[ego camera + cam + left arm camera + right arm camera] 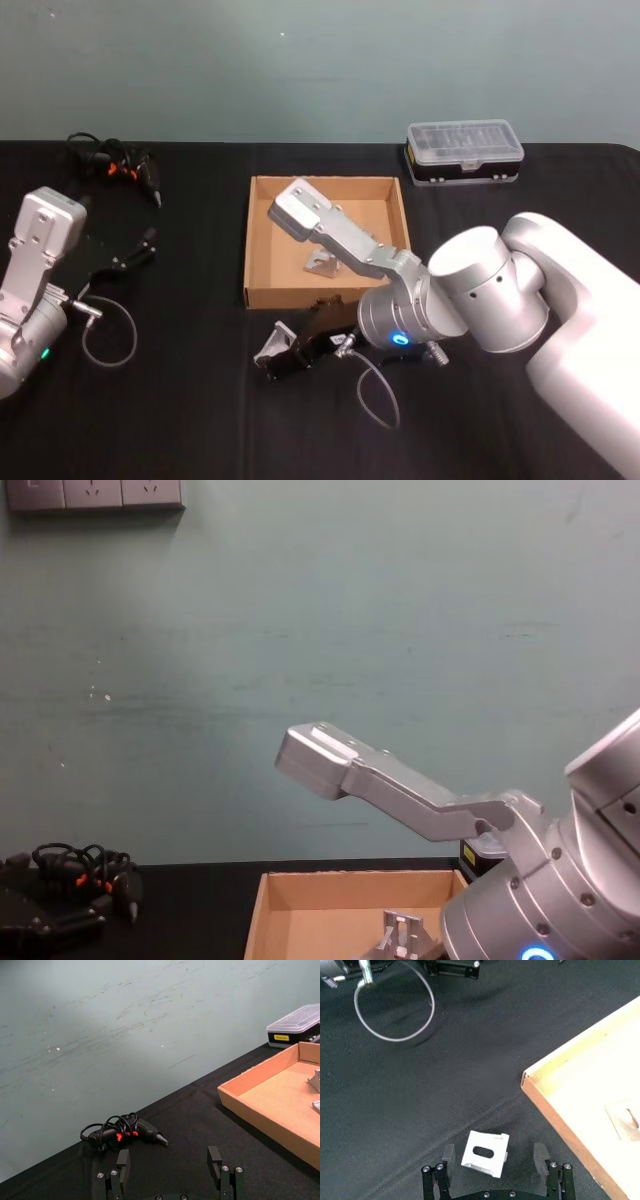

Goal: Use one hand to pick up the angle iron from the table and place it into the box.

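The right pincer (494,1152) sits low over the table (200,420) with its two fingers (449,1152) spread wide. The angle iron (485,1153) lies flat on the black surface between them, slotted face up. It is closer to one finger than the other, and neither finger appears to press on it. The box (262,240) lies just beside this pincer, on the side away from the robot, with its near left corner (525,1078) closest to the fingertips. A second angle iron (322,265) rests inside the box, beyond that wall from the pincer. The plastic case (465,150) stands well apart from it, past the box's far right corner. The left pincer (169,1169) is parked far off to the left, fingers also spread and holding nothing, with a corded tool (125,1132) on the table ahead of it.
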Controlling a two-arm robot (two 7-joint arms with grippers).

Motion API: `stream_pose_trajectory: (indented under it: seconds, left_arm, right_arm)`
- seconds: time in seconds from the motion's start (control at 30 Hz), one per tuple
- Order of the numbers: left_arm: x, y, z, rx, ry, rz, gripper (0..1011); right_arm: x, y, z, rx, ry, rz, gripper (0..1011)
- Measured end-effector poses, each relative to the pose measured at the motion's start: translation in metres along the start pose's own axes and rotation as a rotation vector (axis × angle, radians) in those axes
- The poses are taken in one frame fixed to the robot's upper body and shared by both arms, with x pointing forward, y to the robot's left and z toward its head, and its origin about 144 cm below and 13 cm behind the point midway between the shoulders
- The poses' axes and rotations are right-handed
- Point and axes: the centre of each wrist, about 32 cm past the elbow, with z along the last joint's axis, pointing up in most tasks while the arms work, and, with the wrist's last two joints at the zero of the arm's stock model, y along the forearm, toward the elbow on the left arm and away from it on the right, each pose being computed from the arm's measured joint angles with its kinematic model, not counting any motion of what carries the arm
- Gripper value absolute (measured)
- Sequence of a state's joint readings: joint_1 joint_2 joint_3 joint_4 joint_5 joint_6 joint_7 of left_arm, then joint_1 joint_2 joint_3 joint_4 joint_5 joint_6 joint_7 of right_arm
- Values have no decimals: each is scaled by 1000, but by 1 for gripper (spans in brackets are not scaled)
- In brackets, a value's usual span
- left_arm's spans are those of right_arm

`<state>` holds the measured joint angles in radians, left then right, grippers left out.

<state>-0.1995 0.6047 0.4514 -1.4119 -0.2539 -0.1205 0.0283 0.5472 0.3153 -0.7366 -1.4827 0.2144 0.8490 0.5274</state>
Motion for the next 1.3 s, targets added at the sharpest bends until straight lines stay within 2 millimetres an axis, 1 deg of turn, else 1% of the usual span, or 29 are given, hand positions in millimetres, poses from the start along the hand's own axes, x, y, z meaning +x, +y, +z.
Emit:
stream_pose_trajectory:
  seconds: [0.5, 0.6, 0.63, 0.67, 0.77, 0.8, 0.87, 0.93, 0.97, 1.0, 1.07, 1.1, 1.2, 1.3]
  left_arm:
    - [0, 0, 0, 0, 0, 0, 1011]
    - [0, 0, 0, 0, 0, 0, 1011]
    - [0, 0, 0, 0, 0, 0, 1011]
    - [0, 0, 0, 0, 0, 0, 1011]
    - [0, 0, 0, 0, 0, 0, 1011]
    - [0, 0, 0, 0, 0, 0, 1012]
    - [0, 0, 0, 0, 0, 0, 1011]
    - [0, 0, 0, 0, 0, 0, 1011]
    - [0, 0, 0, 0, 0, 0, 1011]
    - [0, 0, 0, 0, 0, 0, 1011]
    - [0, 0, 0, 0, 0, 0, 1011]
    - [0, 0, 0, 0, 0, 0, 1011]
    - [0, 0, 0, 0, 0, 0, 1011]
    - [0, 0, 0, 0, 0, 0, 1011]
  right_arm:
    - [0, 0, -1, 11, 2, -3, 996]
    - [0, 0, -1, 10, 2, -3, 932]
    - [0, 0, -1, 10, 2, -3, 890]
    - [0, 0, -1, 10, 2, -3, 890]
    - [0, 0, -1, 10, 1, -3, 821]
    - [0, 0, -1, 9, 1, -3, 768]
    - [0, 0, -1, 9, 1, -3, 734]
    - [0, 0, -1, 9, 1, -3, 653]
    - [0, 0, -1, 9, 1, -3, 633]
    - [0, 0, -1, 9, 1, -3, 574]
    - [0, 0, -1, 9, 1, -3, 536]
    - [0, 0, -1, 9, 1, -3, 476]
    - [0, 0, -1, 8, 0, -3, 407]
    - [0, 0, -1, 8, 0, -3, 303]
